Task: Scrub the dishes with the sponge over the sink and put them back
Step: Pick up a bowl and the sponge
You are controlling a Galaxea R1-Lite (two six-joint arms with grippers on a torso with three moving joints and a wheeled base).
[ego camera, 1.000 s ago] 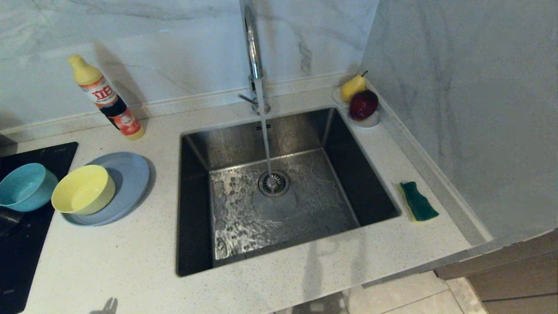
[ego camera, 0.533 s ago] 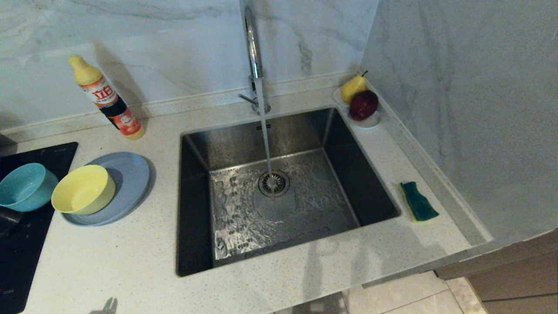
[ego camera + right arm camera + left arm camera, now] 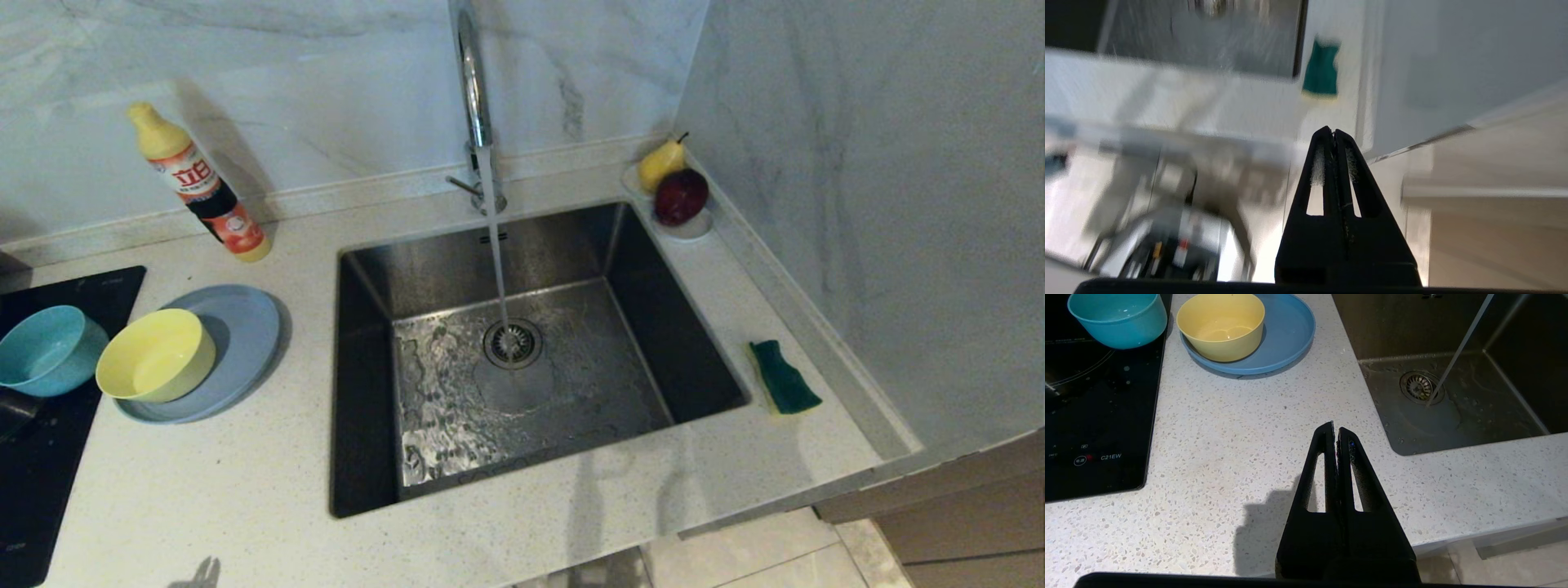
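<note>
Set into the speckled white table (image 3: 245, 490), the sink (image 3: 522, 359) is seen with water running from the tap (image 3: 472, 90) onto its drain. To its left the grey-blue plate (image 3: 241, 327) carries the yellow bowl (image 3: 155, 355), with the teal bowl (image 3: 45, 349) beside it on the black hob (image 3: 41, 482); the sponge (image 3: 784, 377) lies green face up at the sink's right. The left hand (image 3: 1336, 430) is held fully closed and empty above the table's front, and the right hand (image 3: 1333, 132), likewise closed and empty, is pointed toward the sponge, well apart from it.
</note>
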